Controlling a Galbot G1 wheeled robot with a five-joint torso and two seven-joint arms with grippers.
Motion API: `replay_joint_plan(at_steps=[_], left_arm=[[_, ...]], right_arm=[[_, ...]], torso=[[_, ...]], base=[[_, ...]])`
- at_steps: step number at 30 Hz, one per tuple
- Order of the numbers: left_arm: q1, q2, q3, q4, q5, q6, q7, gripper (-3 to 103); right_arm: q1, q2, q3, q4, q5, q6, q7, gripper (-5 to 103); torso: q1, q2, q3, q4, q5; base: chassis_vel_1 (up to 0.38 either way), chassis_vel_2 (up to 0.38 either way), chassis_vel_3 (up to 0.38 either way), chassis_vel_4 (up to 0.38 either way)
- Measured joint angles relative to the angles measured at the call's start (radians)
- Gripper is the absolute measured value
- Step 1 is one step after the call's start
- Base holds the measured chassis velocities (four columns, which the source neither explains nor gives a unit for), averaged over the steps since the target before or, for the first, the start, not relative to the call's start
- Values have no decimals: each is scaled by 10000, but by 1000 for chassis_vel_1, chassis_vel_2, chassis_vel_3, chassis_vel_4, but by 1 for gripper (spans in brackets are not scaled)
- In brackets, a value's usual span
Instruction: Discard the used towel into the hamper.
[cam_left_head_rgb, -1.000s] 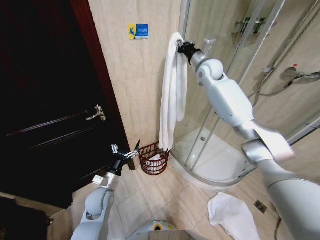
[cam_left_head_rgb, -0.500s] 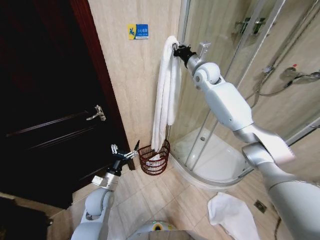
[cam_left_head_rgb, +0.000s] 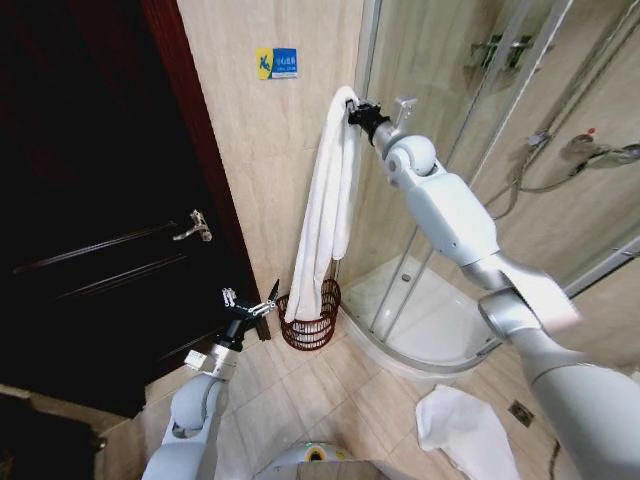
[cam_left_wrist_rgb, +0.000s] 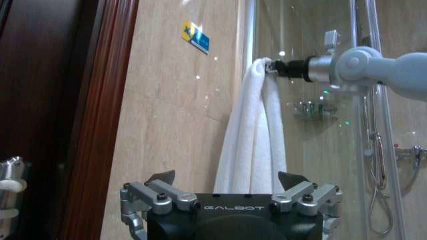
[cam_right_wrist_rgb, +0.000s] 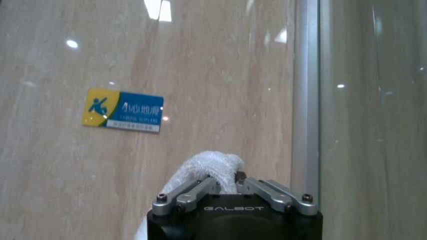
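A long white towel (cam_left_head_rgb: 325, 205) hangs from my right gripper (cam_left_head_rgb: 353, 109), which is raised high by the tiled wall and shut on its top fold. The towel's lower end dangles into the hamper (cam_left_head_rgb: 311, 320), a small round dark reddish-brown wire basket on the floor at the corner of the shower. In the right wrist view the fingers (cam_right_wrist_rgb: 193, 192) pinch the towel (cam_right_wrist_rgb: 208, 167). The left wrist view shows the towel (cam_left_wrist_rgb: 257, 135) held by the right gripper (cam_left_wrist_rgb: 272, 66). My left gripper (cam_left_head_rgb: 248, 306) is open, low beside the door, left of the hamper.
A dark wooden door (cam_left_head_rgb: 90, 200) with a handle stands at the left. The glass shower enclosure (cam_left_head_rgb: 480, 130) and its white tray (cam_left_head_rgb: 430, 320) fill the right. Another white cloth (cam_left_head_rgb: 462, 428) lies on the tiled floor at the lower right.
My right arm has brought the towel a little lower, so its bottom end now hangs further down into the hamper. The left arm stayed still.
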Motion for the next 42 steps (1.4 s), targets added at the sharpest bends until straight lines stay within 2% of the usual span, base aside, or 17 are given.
replay_joint_plan(at_steps=[13, 19, 32, 36, 42], left_arm=[[-35, -116, 107, 59, 145, 33, -2, 100], [12, -172, 87, 61, 168, 32, -4, 100], [106, -310, 52, -51, 284, 23, -11, 100], [215, -342, 12, -104, 342, 10, -10, 100], [322, -503, 98, -173, 616, 64, -12, 100]], right_arm=[[-1157, -347, -180, 1196, 246, -66, 48, 4], [-1667, -158, -139, 1037, 11, 81, 32, 4], [-1771, 191, 16, 814, -68, 178, 65, 4], [-2721, -126, 100, 1167, -127, 277, 54, 4], [-3596, -161, 249, 1454, -244, 585, 80, 4]], torso=[[-1, 0, -1, 1, -2], [-1, 0, 0, -1, -1], [-1, 1, -2, 2, -5], [0, 0, 0, -1, 1], [-56, -114, -60, -1, 0]], base=[[0, 0, 0, 0], [0, 0, 0, 0], [0, 0, 0, 0], [0, 0, 0, 0], [0, 0, 0, 0]])
